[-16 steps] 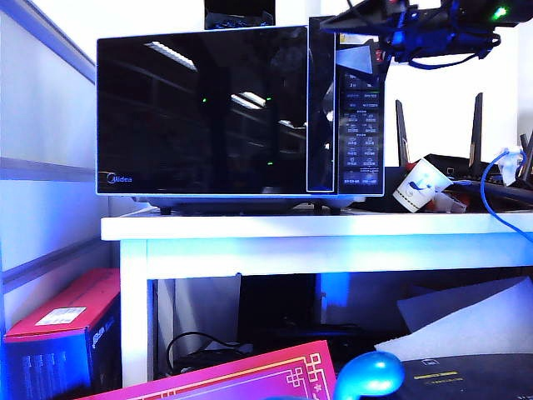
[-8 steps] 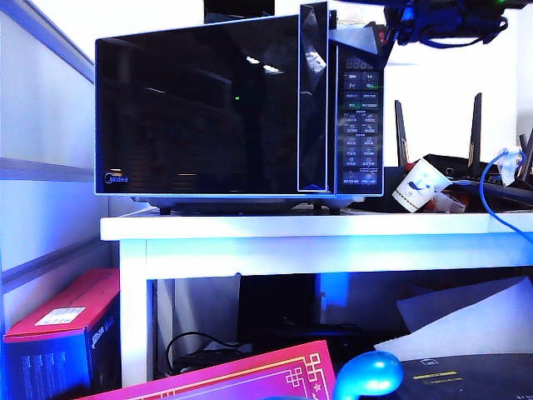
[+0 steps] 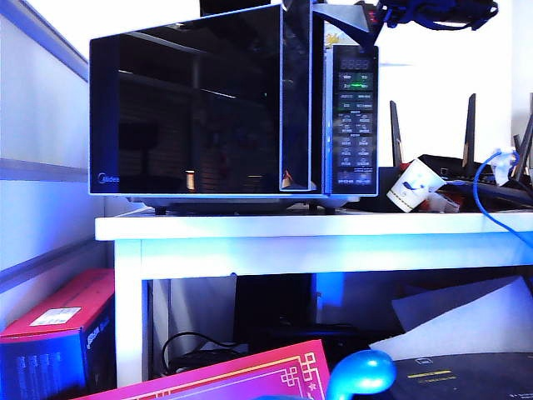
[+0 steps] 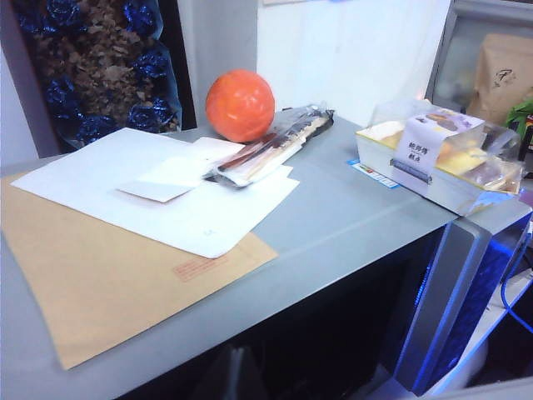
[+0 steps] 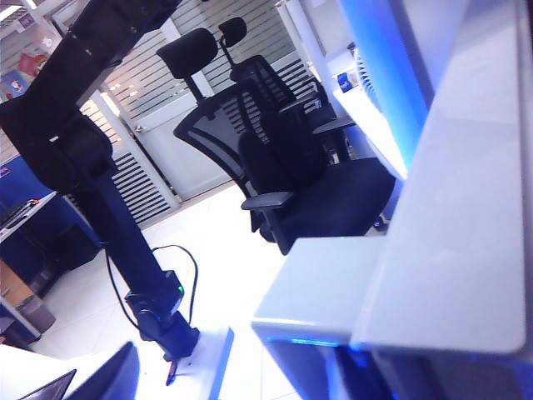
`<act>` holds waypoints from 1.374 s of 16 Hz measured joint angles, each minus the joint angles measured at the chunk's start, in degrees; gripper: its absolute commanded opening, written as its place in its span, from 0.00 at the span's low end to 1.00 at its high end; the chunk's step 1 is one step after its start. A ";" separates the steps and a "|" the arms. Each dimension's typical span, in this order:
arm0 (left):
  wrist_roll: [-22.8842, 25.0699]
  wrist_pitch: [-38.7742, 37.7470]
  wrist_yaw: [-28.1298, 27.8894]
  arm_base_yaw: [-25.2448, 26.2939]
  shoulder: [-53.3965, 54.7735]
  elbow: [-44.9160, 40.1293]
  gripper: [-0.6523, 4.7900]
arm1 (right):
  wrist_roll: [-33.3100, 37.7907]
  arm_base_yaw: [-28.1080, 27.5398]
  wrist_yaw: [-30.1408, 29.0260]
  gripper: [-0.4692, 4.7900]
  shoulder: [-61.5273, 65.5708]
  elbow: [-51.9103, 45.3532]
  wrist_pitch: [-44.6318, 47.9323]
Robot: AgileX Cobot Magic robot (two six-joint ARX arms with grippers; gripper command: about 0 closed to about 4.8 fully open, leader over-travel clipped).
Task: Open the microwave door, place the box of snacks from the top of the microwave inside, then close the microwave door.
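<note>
R gripper (image 3: 391, 12) up at top-right corner of microwave (image 3: 350, 108), jaw state not readable; L gripper out of view, can't tell. Microwave door (image 3: 191, 108) swung further out vs a sec ago, now ajar. Box of snacks (image 4: 437, 158) on microwave top, untouched. Opening underway.
</note>
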 measured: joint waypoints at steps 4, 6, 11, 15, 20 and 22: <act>0.00 -0.02 0.00 0.00 0.02 0.00 0.11 | 0.92 1.64 -0.13 0.64 -0.11 -0.11 -0.20; -0.04 0.00 0.02 0.02 0.02 0.00 0.11 | 1.09 2.16 -0.24 0.65 -0.20 -0.13 -0.24; -0.13 -0.02 0.17 0.00 0.02 0.00 0.11 | 3.04 3.65 -0.44 0.64 -0.33 -0.13 -0.42; -0.04 0.07 0.17 -1.14 0.02 0.00 0.11 | 3.26 6.19 -0.57 0.64 -0.42 -0.11 -0.57; -0.04 1.01 0.09 -2.05 0.04 0.00 0.11 | 3.39 9.14 -0.63 0.64 -0.48 -0.11 -0.63; -0.04 1.01 0.11 -2.05 0.04 0.00 0.11 | 3.41 10.71 -0.61 0.64 -0.46 -0.11 -0.63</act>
